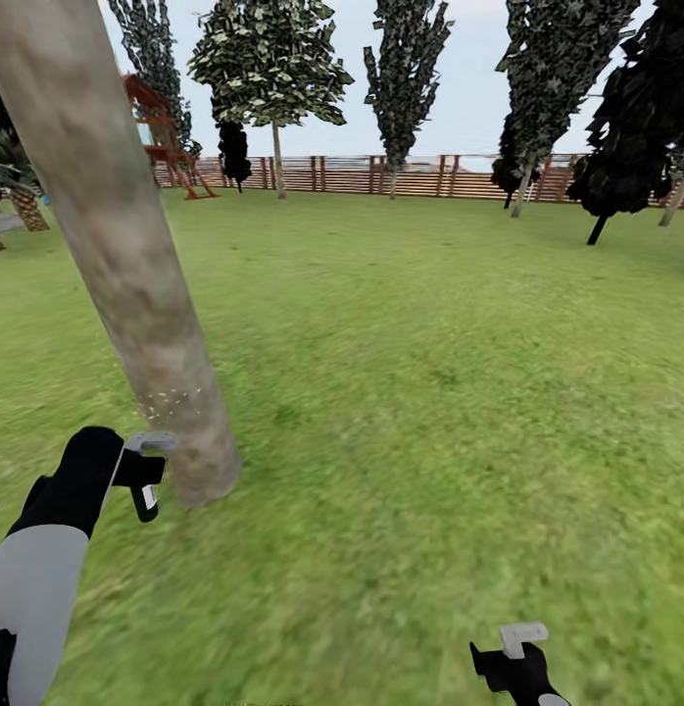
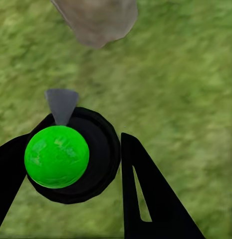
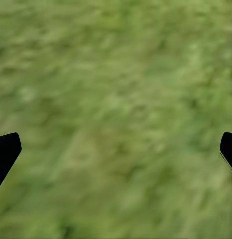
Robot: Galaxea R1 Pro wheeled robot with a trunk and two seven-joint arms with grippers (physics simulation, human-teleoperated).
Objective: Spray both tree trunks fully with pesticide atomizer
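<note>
A thick, pale mottled tree trunk (image 1: pixel 126 255) leans across the left of the head view, with pale specks low on its bark. My left gripper (image 1: pixel 136 473) is shut on the pesticide atomizer (image 1: pixel 146 495) just left of the trunk's base, above the grass floor (image 1: pixel 411 392). In the left wrist view the atomizer (image 2: pixel 71 154) looks like a black round body with a bright green top. Its grey nozzle points at the trunk base (image 2: pixel 98 22), and my left gripper (image 2: pixel 81 144) holds it between black fingers (image 2: pixel 145 199). My right gripper (image 1: pixel 507 649) hangs open over grass (image 3: pixel 116 149). Another pale-trunked tree (image 1: pixel 277 157) stands by the fence.
A red-brown slat fence (image 1: pixel 420 176) closes the far side of the lawn. A red play frame (image 1: pixel 166 137) stands at the back left. Dark narrow trees (image 1: pixel 616 127) line the back and right. Palm-like plants (image 1: pixel 24 201) sit at the far left.
</note>
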